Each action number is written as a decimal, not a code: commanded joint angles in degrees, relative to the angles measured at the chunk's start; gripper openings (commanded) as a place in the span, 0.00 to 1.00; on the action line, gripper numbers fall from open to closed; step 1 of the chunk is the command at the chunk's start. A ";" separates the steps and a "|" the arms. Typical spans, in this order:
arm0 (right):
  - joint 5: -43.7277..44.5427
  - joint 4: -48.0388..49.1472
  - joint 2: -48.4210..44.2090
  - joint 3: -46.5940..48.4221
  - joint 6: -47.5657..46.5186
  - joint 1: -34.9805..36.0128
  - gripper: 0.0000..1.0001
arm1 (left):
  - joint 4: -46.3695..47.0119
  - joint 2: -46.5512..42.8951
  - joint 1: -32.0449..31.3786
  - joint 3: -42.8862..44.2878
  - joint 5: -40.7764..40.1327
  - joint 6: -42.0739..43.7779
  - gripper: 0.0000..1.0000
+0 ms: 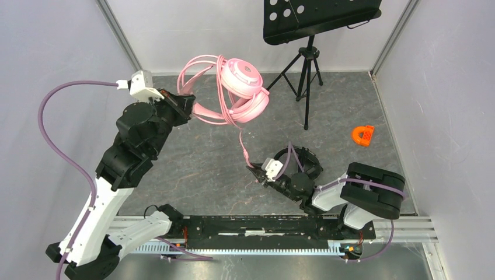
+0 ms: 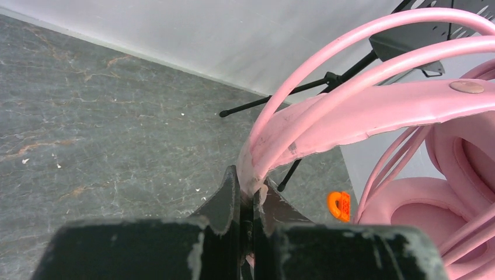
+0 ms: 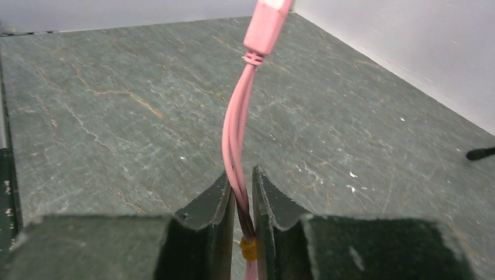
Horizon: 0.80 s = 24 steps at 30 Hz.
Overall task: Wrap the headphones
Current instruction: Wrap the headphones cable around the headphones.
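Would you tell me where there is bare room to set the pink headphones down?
Widest bare patch: between the left arm and the right hand, below the pink headphones. Smaller: between the tripod and the orange piece. Crowded around the black headphones by the right arm.

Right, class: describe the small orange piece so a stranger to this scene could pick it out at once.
Find the black music stand at the far side and follow its tripod down to the grey table. Right of the tripod's feet, near the right wall, lies the orange piece. It is the only orange thing, small and lying alone.
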 commanded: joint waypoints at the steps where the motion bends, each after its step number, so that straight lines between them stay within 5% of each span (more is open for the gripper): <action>1: 4.35 7.55 0.09 -1.64 -0.77 0.15 0.22 | 7.84 -1.10 0.07 3.23 -0.09 -6.82 0.02; 8: 5.23 8.72 0.24 -2.42 0.31 -1.33 0.09 | 6.43 -1.37 0.07 4.80 3.51 -6.07 0.02; 24: -6.85 9.30 -4.82 -2.89 10.96 -13.31 0.06 | -6.67 -4.40 0.05 6.69 37.71 1.84 0.02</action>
